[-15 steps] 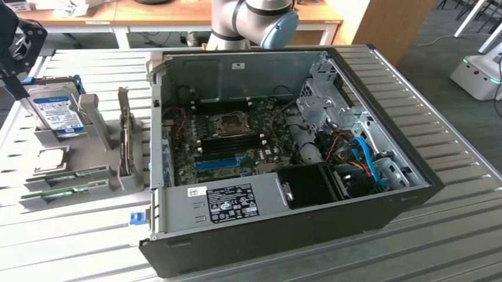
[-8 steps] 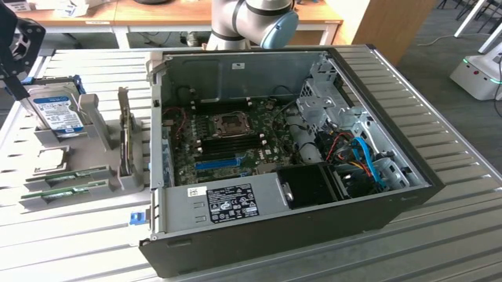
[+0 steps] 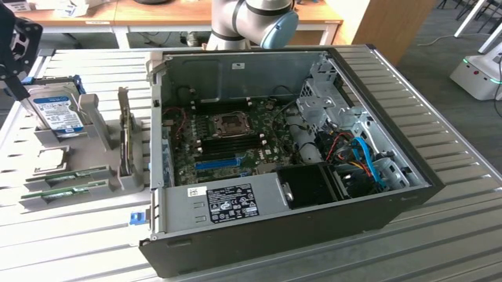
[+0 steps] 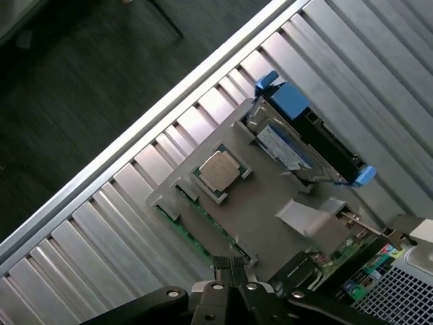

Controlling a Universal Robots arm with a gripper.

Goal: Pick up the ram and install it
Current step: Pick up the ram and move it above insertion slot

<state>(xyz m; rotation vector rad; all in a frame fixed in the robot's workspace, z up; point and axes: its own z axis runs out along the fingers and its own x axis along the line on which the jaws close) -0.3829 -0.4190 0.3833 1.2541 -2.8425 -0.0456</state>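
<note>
Two green ram sticks (image 3: 69, 174) (image 3: 64, 191) lie in slots at the near end of a grey parts holder (image 3: 98, 176), at the exterior view's left. My gripper (image 3: 17, 88) hangs high above the holder's far left side, well away from the open computer case (image 3: 298, 147). In the wrist view the fingertips (image 4: 223, 265) are pressed together with nothing between them, so the gripper (image 4: 230, 267) is shut. Below them a ram stick's green edge (image 4: 177, 227) shows in the holder (image 4: 270, 210).
The holder also carries a hard drive in a blue caddy (image 3: 56, 114) (image 4: 298, 145), a processor chip (image 4: 220, 170) and an upright dark expansion card (image 3: 124, 138). The motherboard (image 3: 227, 141) lies inside the case, with a blue slot (image 3: 216, 163). The slatted table's edge (image 4: 135, 128) runs close by.
</note>
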